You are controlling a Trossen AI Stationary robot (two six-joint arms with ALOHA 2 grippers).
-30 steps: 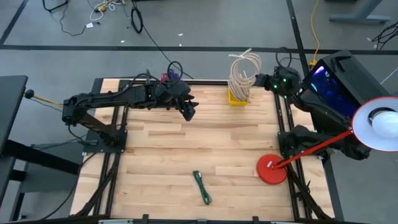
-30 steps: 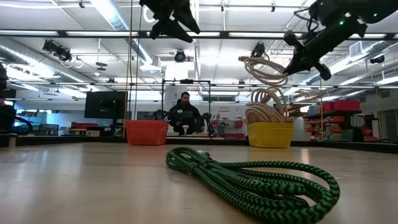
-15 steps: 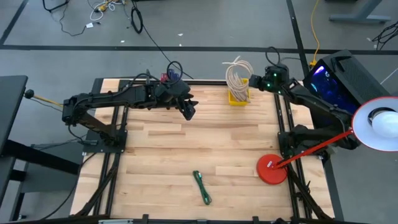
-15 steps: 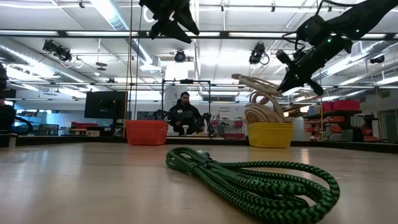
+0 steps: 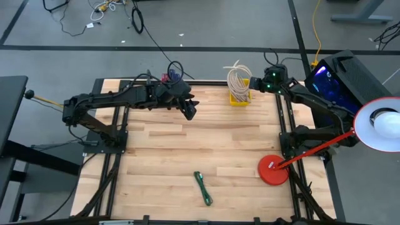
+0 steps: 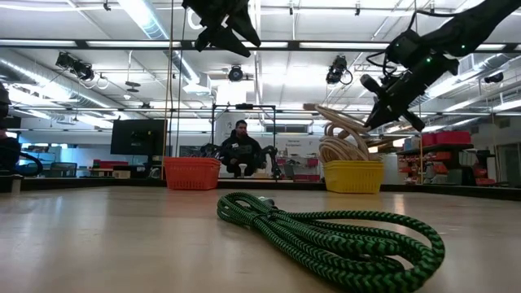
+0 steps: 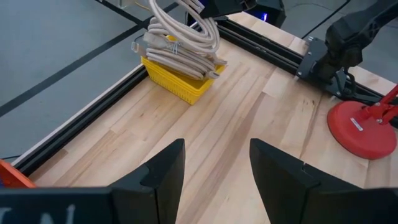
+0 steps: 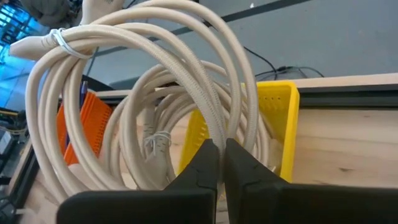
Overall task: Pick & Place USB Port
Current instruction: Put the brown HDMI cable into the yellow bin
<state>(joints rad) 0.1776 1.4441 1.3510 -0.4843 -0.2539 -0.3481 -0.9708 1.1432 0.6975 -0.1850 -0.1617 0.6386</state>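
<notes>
My right gripper (image 8: 219,155) is shut on a coil of beige cable (image 8: 143,74) above the yellow basket (image 5: 239,98) at the table's far edge. In the low view this gripper (image 6: 381,112) holds the coil (image 6: 342,118) tilted over more beige coils in the basket (image 6: 354,175). A green braided cable (image 5: 203,187) lies coiled flat on the near middle of the table (image 6: 326,236). My left gripper (image 5: 189,111) hangs open in the air over the far left-middle of the table, touching nothing; its fingers (image 7: 155,177) frame bare wood. My right gripper pinches a few strands of the beige coil's loop (image 8: 214,127) between its two fingers, which lie across the strands. It comes slanting down from the table's right side. The coil (image 7: 183,37) hangs tilted beyond the fingers, its lower turns on the pile in the yellow basket.
An orange basket (image 6: 192,172) stands at the far edge, left of the yellow one. A red lamp base (image 5: 273,170) with its slanting rod sits near the right edge, lamp head (image 5: 381,125) over the right arm. A person (image 6: 241,150) sits beyond the table. Bare wood lies across the middle.
My right gripper has moved toward the table's left and downward, carrying the beige coil with it. The coil has gone from hanging high above the yellow basket to lying tilted on the cables inside it. The gripper has stayed shut on it.
</notes>
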